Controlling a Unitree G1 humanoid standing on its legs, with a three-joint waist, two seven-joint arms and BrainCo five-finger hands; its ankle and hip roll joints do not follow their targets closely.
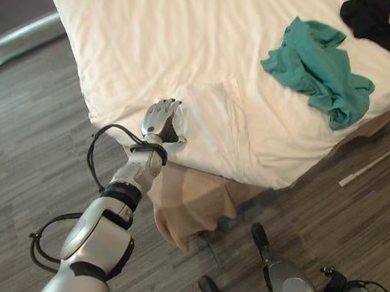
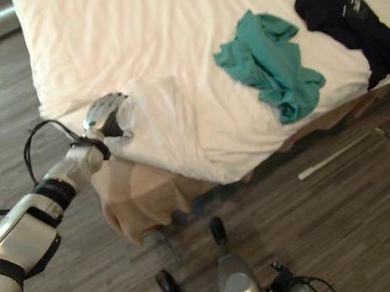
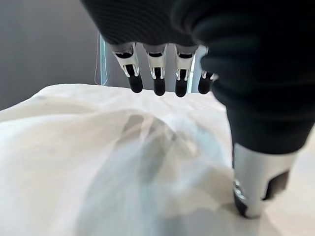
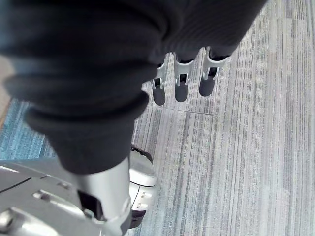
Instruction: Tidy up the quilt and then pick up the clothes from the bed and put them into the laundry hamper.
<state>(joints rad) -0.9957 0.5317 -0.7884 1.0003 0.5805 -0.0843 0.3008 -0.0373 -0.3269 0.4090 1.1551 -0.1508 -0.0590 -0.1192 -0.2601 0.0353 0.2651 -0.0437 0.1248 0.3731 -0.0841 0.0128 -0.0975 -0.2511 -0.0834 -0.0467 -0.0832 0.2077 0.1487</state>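
The white quilt (image 1: 192,62) covers the bed, mostly smooth with shallow creases, and near the bed's near-left corner a fold of it stands up as a raised flap. The left hand (image 1: 162,119) rests on the quilt at that corner; in the left wrist view its fingers (image 3: 158,78) hang relaxed above the cloth while the thumb (image 3: 256,182) presses its tip into a bunched ridge of quilt, so the hand is wide, gripping nothing.

A crumpled teal garment (image 1: 316,69) lies on the quilt near the bed's near edge, well apart from the hand. Just beyond it, toward the right edge of the bed, lies a black garment (image 2: 350,19) with a small light patch. A tan bed skirt (image 1: 187,203) hangs below the quilt at the near-left corner.

The right hand (image 4: 182,73) hangs over the grey wood-look floor (image 4: 256,147), its fingers straight and holding nothing.
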